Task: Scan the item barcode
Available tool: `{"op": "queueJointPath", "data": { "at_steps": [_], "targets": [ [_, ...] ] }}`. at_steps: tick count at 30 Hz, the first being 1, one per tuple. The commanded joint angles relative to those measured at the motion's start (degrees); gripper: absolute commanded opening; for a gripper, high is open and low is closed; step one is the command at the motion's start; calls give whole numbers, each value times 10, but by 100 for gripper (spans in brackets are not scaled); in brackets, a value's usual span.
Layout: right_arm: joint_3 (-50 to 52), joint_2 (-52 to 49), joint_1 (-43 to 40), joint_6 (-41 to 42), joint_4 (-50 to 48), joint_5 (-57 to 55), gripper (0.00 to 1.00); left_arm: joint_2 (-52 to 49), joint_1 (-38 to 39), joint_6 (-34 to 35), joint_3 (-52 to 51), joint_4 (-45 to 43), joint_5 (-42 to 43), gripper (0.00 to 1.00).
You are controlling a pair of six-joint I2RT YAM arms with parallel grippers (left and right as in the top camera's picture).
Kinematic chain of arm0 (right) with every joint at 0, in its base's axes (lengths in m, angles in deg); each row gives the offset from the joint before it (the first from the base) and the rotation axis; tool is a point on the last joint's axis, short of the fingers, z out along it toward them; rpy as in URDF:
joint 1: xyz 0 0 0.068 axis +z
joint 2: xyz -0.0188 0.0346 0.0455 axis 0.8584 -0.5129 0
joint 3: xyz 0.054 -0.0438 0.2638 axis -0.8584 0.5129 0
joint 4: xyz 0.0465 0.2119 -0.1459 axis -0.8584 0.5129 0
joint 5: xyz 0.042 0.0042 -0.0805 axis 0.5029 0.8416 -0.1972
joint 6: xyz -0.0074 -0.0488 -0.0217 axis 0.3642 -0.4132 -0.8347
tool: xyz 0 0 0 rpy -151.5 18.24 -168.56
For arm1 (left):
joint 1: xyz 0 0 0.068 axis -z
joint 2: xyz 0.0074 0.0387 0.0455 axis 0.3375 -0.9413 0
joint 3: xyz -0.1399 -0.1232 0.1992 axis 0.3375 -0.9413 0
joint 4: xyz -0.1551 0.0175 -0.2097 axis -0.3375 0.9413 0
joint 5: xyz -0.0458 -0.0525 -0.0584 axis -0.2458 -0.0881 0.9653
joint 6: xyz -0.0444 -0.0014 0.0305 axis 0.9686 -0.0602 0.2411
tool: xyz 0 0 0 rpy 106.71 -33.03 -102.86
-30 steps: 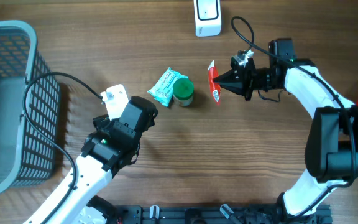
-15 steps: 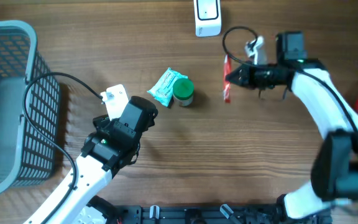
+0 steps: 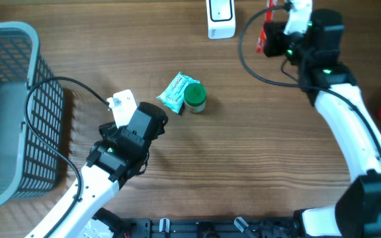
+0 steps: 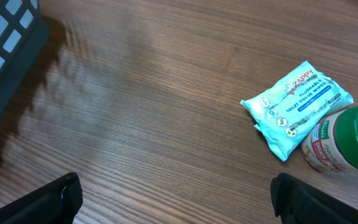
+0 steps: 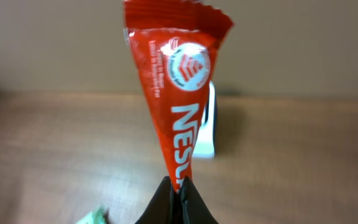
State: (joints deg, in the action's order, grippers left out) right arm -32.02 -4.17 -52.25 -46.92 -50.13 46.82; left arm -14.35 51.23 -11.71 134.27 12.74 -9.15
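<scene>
At the top right of the overhead view, the right gripper (image 3: 274,38) was clamped shut on the narrow bottom tip of a red, cone-shaped foil sachet with white lettering (image 3: 262,36). Seen from the right wrist camera, that sachet (image 5: 179,81) stood upright above the closed fingertips (image 5: 178,186), its crimped wide end near the top of the frame and its printed face toward the lens. No barcode was visible on that face. Just behind it, on the wooden table (image 3: 243,165), stood a white box-shaped scanner (image 5: 207,134); from overhead the scanner (image 3: 221,18) sat at the top edge of the frame, just left of the sachet.

Toward the lower left of the overhead frame, the left arm held still well above the table. Its gripper (image 4: 176,186) stood spread wide and held nothing, one black finger (image 4: 42,202) at each bottom corner of the left wrist view.

Near the centre lay a teal packet of wipes (image 3: 176,91), touching a small jar with a green lid (image 3: 194,97). A grey mesh basket (image 3: 5,106) filled the left edge.
</scene>
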Motion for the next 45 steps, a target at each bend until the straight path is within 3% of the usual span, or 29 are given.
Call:
{"op": "queueJointPath", "data": {
  "at_steps": [1, 5, 11, 14, 20, 25, 33, 38, 45],
  "targets": [
    [-9, -57, 35, -6, -66, -88, 5, 0, 2, -5, 0, -2, -12, 100],
    [-108, -168, 59, -8, -95, -126, 5, 0, 2, -5, 0, -2, -12, 100],
    [-365, -370, 73, 5, -44, -145, 5, 0, 2, -5, 0, -2, -12, 100],
    [-440, -436, 80, 6, -37, -154, 5, 0, 2, -5, 0, -2, -12, 100],
    [-453, -461, 87, 19, -39, -174, 5, 0, 2, -5, 0, -2, -12, 100],
    [-505, -440, 67, 20, 70, -200, 4, 0, 2, -5, 0, -2, -12, 100],
    [-516, -347, -98, 35, 301, -247, 4, 0, 2, -5, 0, -2, -12, 100],
    [-514, -372, -273, 39, 393, -257, 4, 0, 2, -5, 0, -2, -12, 100],
    [-505, -439, -386, 57, 455, -171, 4, 0, 2, -5, 0, -2, -12, 100]
  ]
}}
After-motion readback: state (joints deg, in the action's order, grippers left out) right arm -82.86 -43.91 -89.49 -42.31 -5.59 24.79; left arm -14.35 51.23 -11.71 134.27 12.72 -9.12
